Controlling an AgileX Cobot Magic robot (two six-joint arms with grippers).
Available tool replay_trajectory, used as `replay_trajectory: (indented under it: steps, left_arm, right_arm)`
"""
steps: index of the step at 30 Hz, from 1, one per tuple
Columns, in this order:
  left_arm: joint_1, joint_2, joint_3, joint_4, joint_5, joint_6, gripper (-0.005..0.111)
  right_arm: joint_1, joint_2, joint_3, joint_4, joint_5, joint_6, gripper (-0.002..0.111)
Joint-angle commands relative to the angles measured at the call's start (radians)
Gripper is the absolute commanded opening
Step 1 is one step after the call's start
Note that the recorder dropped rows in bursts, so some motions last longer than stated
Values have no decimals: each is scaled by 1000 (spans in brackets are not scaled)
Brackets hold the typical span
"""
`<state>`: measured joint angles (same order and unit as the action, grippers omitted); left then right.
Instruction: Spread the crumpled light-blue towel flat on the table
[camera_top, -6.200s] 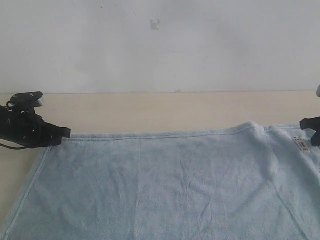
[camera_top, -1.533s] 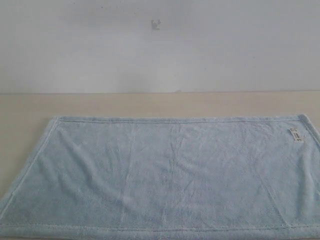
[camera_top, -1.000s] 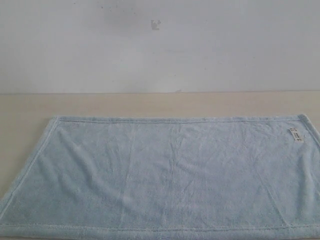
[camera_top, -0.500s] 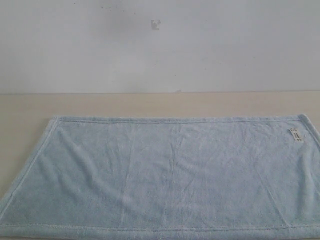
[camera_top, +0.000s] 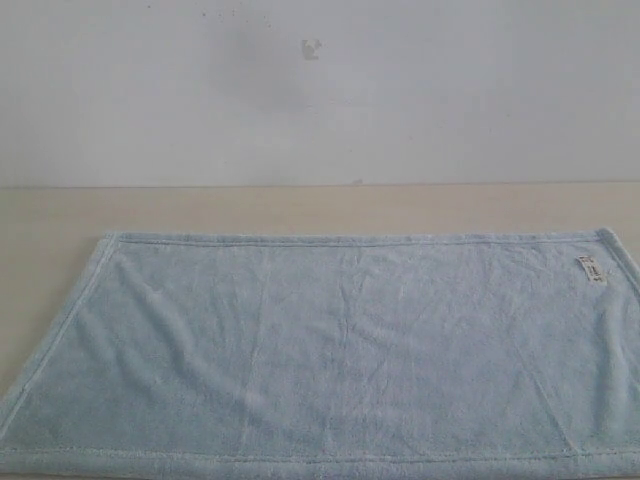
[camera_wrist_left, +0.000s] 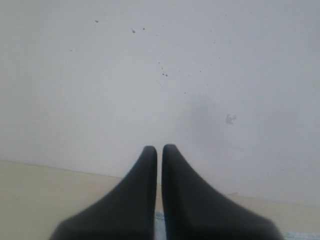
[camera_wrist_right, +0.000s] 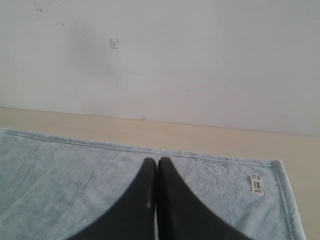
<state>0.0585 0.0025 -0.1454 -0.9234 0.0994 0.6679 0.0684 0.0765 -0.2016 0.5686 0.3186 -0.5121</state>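
The light-blue towel (camera_top: 340, 350) lies spread flat on the pale-beige table (camera_top: 300, 208), its hems straight and its white tag (camera_top: 592, 269) near the far right corner. Neither arm shows in the exterior view. In the left wrist view my left gripper (camera_wrist_left: 159, 149) is shut with nothing between its black fingers, raised and facing the wall, with a sliver of towel (camera_wrist_left: 159, 222) below. My right gripper (camera_wrist_right: 156, 161) is shut and empty above the towel (camera_wrist_right: 60, 170), with the tag (camera_wrist_right: 256, 184) off to one side.
A whitish-grey wall (camera_top: 320, 90) with a small mark (camera_top: 311, 47) rises behind the table's far edge. Bare table shows as a strip beyond the towel and at the left (camera_top: 40, 250).
Over more than ten seconds, both grippers let go of the towel's far corners and left the exterior view; the fold at the right is gone. The towel has not moved in the last second and a half.
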Motion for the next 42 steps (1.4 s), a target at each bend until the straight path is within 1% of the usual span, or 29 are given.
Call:
replay_trajectory:
  steps: [1,8,11,12,14,16,17,18,19,21,23,24,42]
  left_arm:
    - [-1,-2,6,5,4,4,4]
    - [-1,-2,6,5,4,4,4]
    - [-1,-2,6,5,4,4,4]
    - [-1,-2,6,5,4,4,4]
    - [-1,-2,6,5,4,4,4]
    - [-1,-2,6,5,2,4,4]
    - [-1,-2,6,5,2,4,4]
    - [-1,-2,6,5,2,4,4]
    - [-1,-2,6,5,2,4,4]
    - [-1,-2,6,5,2,4,4]
    - [-1,-2,6,5,0,4,4]
    - [-1,-2,6,5,0,4,4]
    - [-1,-2,6,5,3,4,4]
  right_arm:
    - [2,-3,3,-3,10,6,0]
    - [2,-9,11,-3,0,6,0]
    - [-37,-74,50,-31,-59,16,0]
    - [-62,-76,69,-79,-71,39,0]
    - [-106,-76,110,-251,-125,201,0]
    - [-137,-76,147,-477,-113,452,0]
    - [-139,-76,165,-561,-111,554,0]
    - [-139,-76,183,-613,-113,626,0]
    - [-137,-76,202,-635,-113,658,0]
    - [-125,-76,202,-635,-113,652,0]
    - [-106,-76,202,-629,9,652,0]
    - [-103,-76,202,-629,29,652,0]
    - [-98,-76,202,-627,25,654,0]
